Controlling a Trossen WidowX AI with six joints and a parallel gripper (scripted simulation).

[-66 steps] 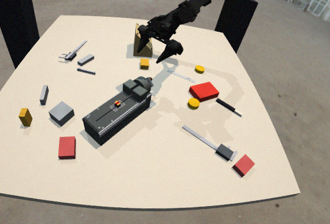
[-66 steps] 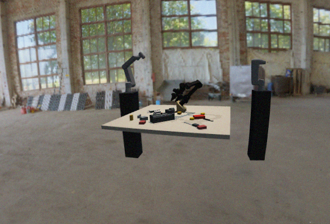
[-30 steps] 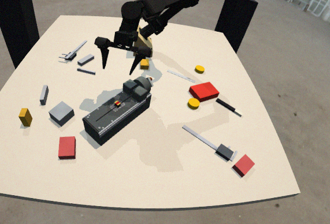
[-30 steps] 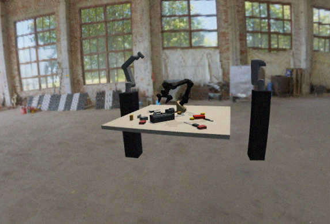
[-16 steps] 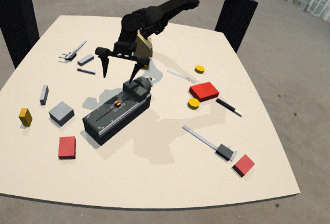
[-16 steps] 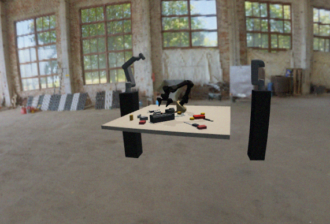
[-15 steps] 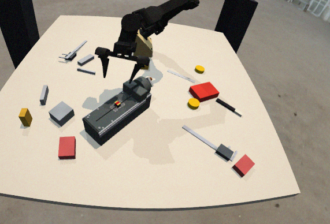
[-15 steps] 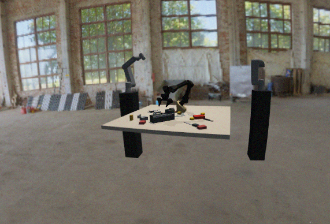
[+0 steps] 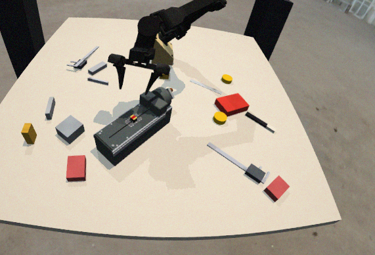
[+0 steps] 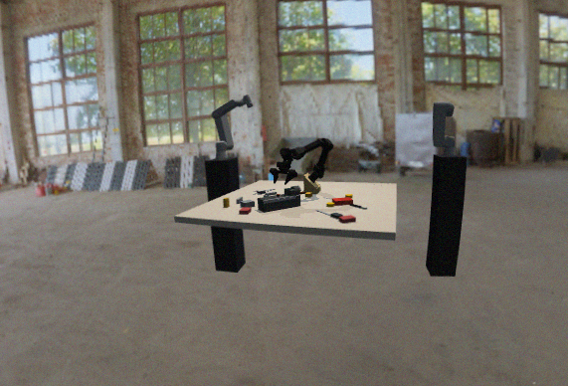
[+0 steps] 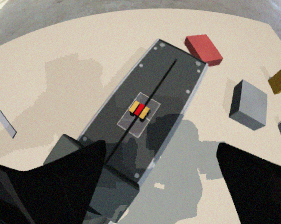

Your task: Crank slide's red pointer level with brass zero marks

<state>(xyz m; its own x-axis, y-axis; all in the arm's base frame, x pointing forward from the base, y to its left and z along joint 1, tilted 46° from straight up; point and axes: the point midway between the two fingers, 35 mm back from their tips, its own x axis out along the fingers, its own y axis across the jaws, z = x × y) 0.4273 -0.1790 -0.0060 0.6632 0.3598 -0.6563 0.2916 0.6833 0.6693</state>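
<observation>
The dark machine stands on the table with a slot along its top. The small red pointer sits in the slot between two brass marks; it looks close to level with them, but exact alignment is too small to tell. The rounded housing is at the machine's back end. Beyond it a bit of the brown crank handle shows; the handle is out of the wrist view. My gripper is open and empty, above and beside the housing, not around the handle.
A grey block and a red block lie near the machine's front end. A bright red box, yellow discs and a caliper lie right. A yellow block is by the arm's base.
</observation>
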